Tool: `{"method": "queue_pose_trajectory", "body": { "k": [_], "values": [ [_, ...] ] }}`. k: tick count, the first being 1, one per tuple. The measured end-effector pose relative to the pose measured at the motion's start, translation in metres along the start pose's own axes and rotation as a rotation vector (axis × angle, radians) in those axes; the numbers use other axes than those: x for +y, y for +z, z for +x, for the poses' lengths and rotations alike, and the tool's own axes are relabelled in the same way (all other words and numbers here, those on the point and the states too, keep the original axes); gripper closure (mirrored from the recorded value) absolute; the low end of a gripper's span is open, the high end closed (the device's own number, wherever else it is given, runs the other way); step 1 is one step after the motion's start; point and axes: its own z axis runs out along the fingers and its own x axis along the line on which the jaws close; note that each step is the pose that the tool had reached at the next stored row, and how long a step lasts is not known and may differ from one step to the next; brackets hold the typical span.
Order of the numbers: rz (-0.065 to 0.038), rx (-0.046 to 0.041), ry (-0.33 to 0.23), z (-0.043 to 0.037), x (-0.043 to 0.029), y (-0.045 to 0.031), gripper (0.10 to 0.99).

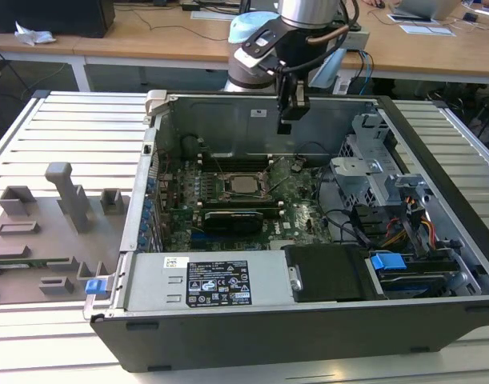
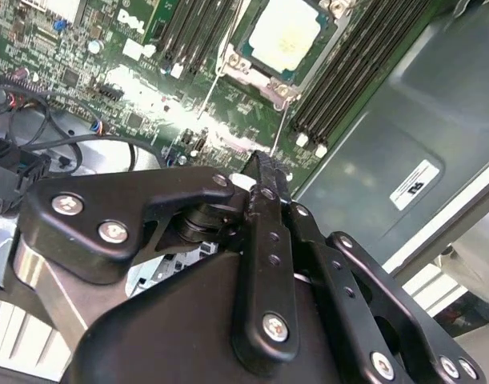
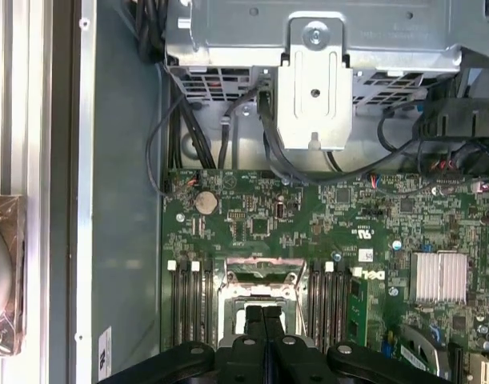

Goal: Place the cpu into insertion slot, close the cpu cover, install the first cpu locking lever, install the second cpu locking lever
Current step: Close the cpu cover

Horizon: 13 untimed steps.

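The gripper (image 1: 292, 108) hangs over the open computer case (image 1: 228, 120), above the rear edge of the motherboard (image 1: 300, 204). In the first wrist view its fingertips (image 3: 252, 316) are pressed together with nothing between them.

The case contains the motherboard, a power supply (image 1: 148, 280) along the near wall and a drive cage (image 1: 364, 172) on the exterior view's right. The cpu (image 1: 244, 185) lies in the insertion slot (image 1: 230, 190), between the memory slots.

The second wrist view shows the chip's pale top (image 2: 286, 36) ringed by the metal cpu cover (image 2: 246, 66), and a white label (image 2: 412, 184) on the case wall. The exterior view adds a printed label (image 1: 218, 286) on the power supply; its text is not legible.
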Motion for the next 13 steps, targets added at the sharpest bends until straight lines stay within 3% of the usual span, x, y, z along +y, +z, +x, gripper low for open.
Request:
{"method": "queue_pose_trajectory", "body": {
  "k": [6, 13],
  "values": [
    [0.000, -0.0001, 0.000, -0.0002, 0.0168, 0.0000, 0.980],
    [0.001, -0.0002, 0.000, -0.0004, 0.0242, 0.0043, 0.980]
  ]
}}
